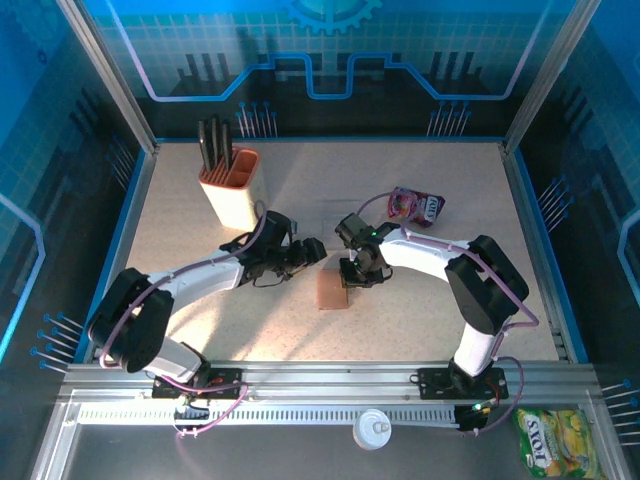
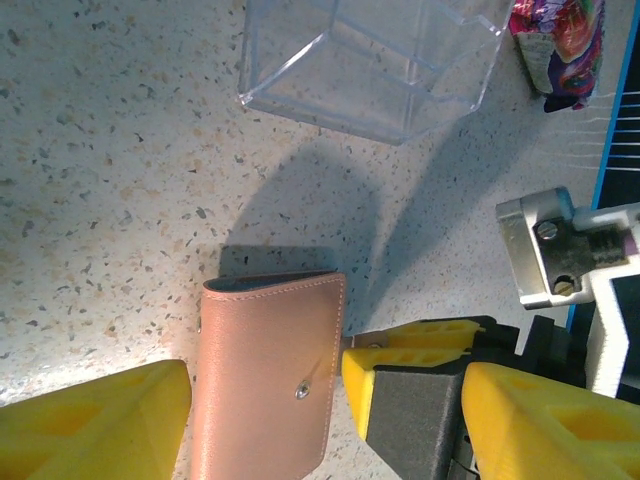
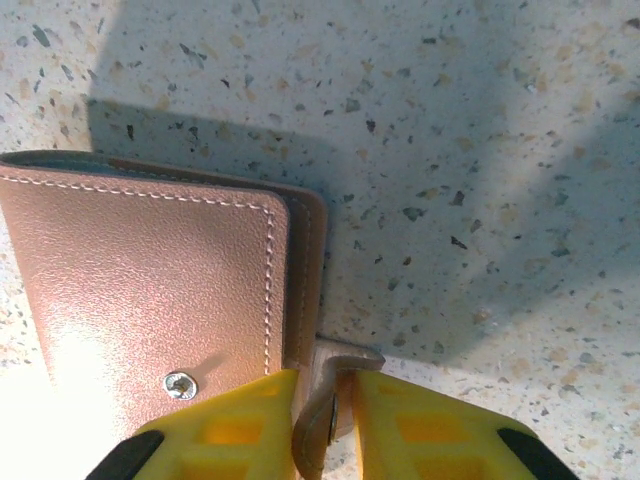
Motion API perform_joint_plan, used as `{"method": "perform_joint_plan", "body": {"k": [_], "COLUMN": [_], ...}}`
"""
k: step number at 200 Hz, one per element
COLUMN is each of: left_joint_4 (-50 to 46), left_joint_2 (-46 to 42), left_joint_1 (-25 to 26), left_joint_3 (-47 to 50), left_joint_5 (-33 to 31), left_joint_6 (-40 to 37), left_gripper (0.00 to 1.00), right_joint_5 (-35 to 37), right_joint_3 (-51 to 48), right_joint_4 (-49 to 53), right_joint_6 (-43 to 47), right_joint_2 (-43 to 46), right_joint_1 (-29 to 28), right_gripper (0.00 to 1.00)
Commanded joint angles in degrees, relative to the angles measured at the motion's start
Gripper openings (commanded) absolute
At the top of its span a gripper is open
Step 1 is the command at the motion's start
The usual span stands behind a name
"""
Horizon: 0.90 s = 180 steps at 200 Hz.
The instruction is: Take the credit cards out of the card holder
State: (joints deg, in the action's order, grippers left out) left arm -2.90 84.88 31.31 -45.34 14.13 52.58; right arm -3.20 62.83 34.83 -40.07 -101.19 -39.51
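From above, the table [image 1: 420, 320] is brightly lit, with a washed-out pool of glare at 7 o'clock. The surrounding walls are dim blue. Both wrist views are sharp, with glare burning at 8 o'clock and broad soft shadows spread toward 12 to 2 o'clock. The card holder [image 3: 140, 280] leather shines, nearly blown out at 7 o'clock.

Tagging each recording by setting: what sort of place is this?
Probably a lab robot test cell, not a home: a speckled tabletop walled by metal-framed panels with blue printed graphics, and staged props, a knife block, snack pouch and card holder.
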Motion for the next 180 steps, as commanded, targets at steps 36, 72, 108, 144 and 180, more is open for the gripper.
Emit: {"method": "perform_joint_plan", "body": {"k": [36, 72, 108, 144, 180], "left_joint_4": [-3.22, -3.75, -4.11, -5.3, -5.91], "left_joint_2": [1.34, 1.73, 2.07, 1.89, 2.22], "left_joint_1": [0.31, 0.25, 0.3, 0.28, 0.23], "left_joint_3": [-3.18, -3.86, -4.49, -5.31, -5.88], "left_joint_5": [-0.81, -0.94, -0.82, -1.41, -1.47], "left_joint_6": [0.26, 0.18, 0.33, -0.31, -0.77], "left_gripper": [0.73, 0.73, 0.73, 0.73, 0.74], "right_joint_5": [-1.72, -1.88, -1.85, -2.69, -2.69], "right_joint_3": [-2.2, -3.21, -3.98, -5.14, -7.14], "right_joint_4": [-0.96, -0.81, -0.78, -2.03, -2.97], "right_joint_6": [-0.31, -1.03, -1.5, -2.34, -3.81], "right_joint_2": [0.5, 2.37, 3.88, 4.19, 5.35], "right_joint_1": [1.25, 1.8, 2.11, 2.5, 3.01], "right_gripper": [0.23, 0.24, 0.24, 0.22, 0.24]}}
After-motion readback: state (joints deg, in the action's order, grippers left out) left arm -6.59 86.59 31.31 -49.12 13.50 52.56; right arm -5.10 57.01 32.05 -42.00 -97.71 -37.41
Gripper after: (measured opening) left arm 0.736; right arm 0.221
